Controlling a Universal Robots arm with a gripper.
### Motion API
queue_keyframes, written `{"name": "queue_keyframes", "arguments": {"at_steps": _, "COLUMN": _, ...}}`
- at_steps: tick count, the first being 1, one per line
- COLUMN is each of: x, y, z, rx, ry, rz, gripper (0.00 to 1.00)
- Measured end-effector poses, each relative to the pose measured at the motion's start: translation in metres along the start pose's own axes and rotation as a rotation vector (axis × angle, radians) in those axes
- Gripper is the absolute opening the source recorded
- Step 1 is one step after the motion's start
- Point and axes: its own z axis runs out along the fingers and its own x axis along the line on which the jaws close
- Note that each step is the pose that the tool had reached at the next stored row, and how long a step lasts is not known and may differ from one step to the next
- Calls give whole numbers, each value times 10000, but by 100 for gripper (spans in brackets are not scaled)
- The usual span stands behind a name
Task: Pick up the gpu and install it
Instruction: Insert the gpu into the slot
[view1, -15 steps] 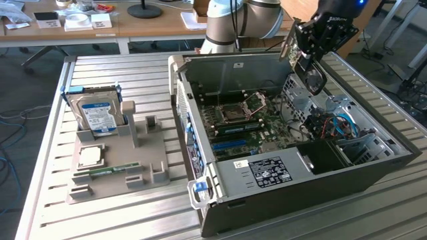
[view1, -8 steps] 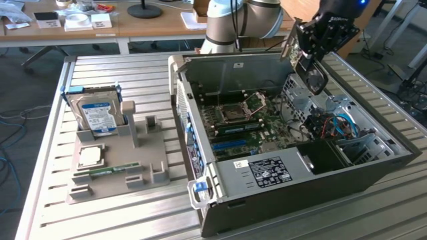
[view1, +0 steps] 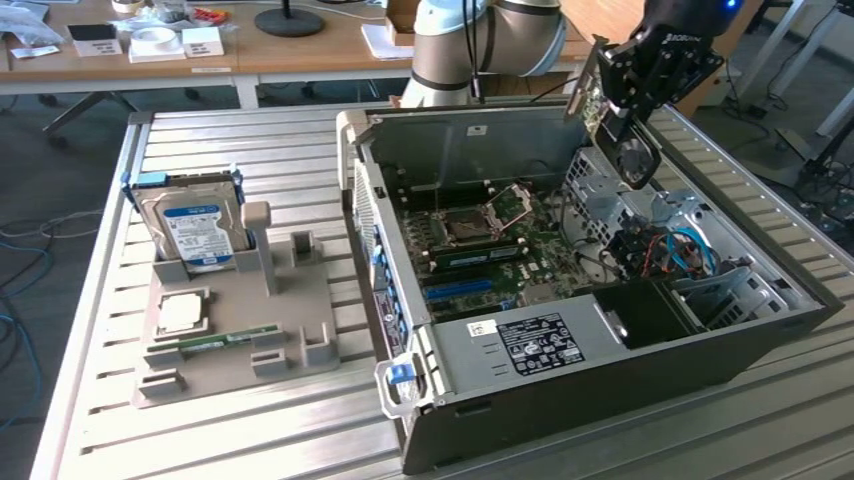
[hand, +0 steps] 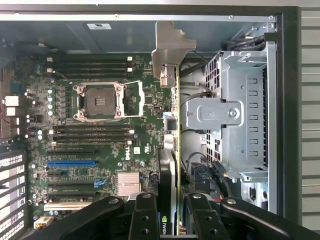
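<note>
Tool (view1: 622, 112): the fingers are clamped on the gpu (view1: 627, 155), one on each face. In the wrist view the tool (hand: 172, 210) grips the near end of the gpu (hand: 170, 55), which is seen edge-on with its metal bracket at the far end.

Position of the gpu: held in the air above the open computer case (view1: 561, 400), toward 1 o'clock in the exterior view. It hangs over the far corner of the case, above the drive cage (view1: 601, 185). It is not seated in any slot. From the wrist camera, the card's edge lies along the border between the motherboard (hand: 100, 150) and the drive cage (hand: 240, 115).

Case interior: the CPU socket (hand: 97, 101) is open and the blue expansion slot (hand: 71, 163) is unoccupied.

Tabletop (view1: 240, 140): a grey fixture (view1: 314, 300) sits at 9 o'clock of the case. It carries a hard drive (view1: 194, 230) with a blue label standing upright, a CPU (view1: 180, 312) lying flat, and a RAM stick (view1: 214, 342) beside the CPU.
</note>
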Motion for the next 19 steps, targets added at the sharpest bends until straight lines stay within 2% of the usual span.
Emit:
{"name": "queue_keyframes", "arguments": {"at_steps": 12, "x": 1, "y": 0, "z": 0, "rx": -1, "ry": 5, "rz": -70, "gripper": 27}}
{"name": "queue_keyframes", "arguments": {"at_steps": 19, "x": 5, "y": 0, "z": 0, "rx": -21, "ry": 68, "rz": -938, "gripper": 27}}
